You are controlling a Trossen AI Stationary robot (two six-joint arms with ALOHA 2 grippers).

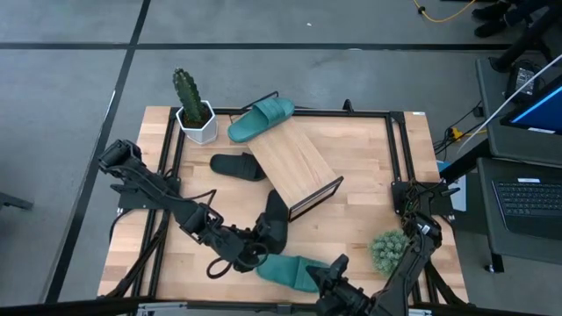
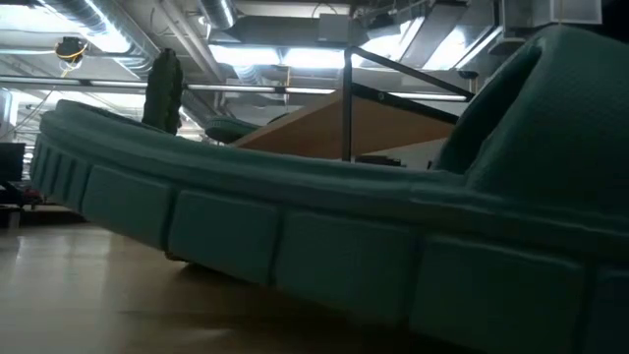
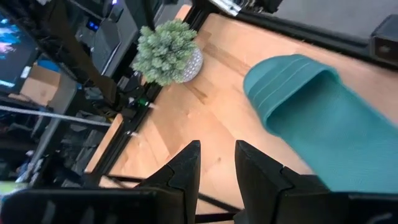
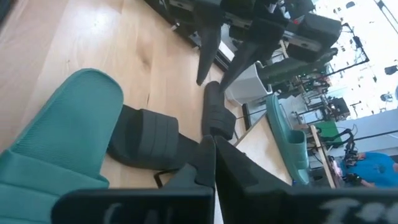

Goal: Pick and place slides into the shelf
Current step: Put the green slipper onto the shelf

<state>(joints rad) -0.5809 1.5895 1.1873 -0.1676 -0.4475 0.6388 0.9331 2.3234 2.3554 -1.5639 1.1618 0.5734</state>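
One teal slide (image 1: 290, 270) lies flat by the table's near edge and fills the low view (image 2: 324, 236). A black slide (image 1: 274, 226) lies just beyond it, beside the shelf (image 1: 299, 167). A second black slide (image 1: 239, 165) lies left of the shelf. The other teal slide (image 1: 261, 118) rests on the shelf's far end. My left gripper (image 3: 216, 152) hovers over the near end of the nearer black slide, open by a narrow gap, nothing between its fingers. My right gripper (image 4: 213, 148) is shut, at the near teal slide's right end (image 4: 62, 130), pointing toward the black slide (image 4: 146, 140).
A cactus in a white pot (image 1: 195, 110) stands at the far left corner. A small bushy plant (image 1: 388, 250) stands at the near right (image 3: 168, 53). A black metal frame (image 1: 399, 167) runs around the table. Bare tabletop lies right of the shelf.
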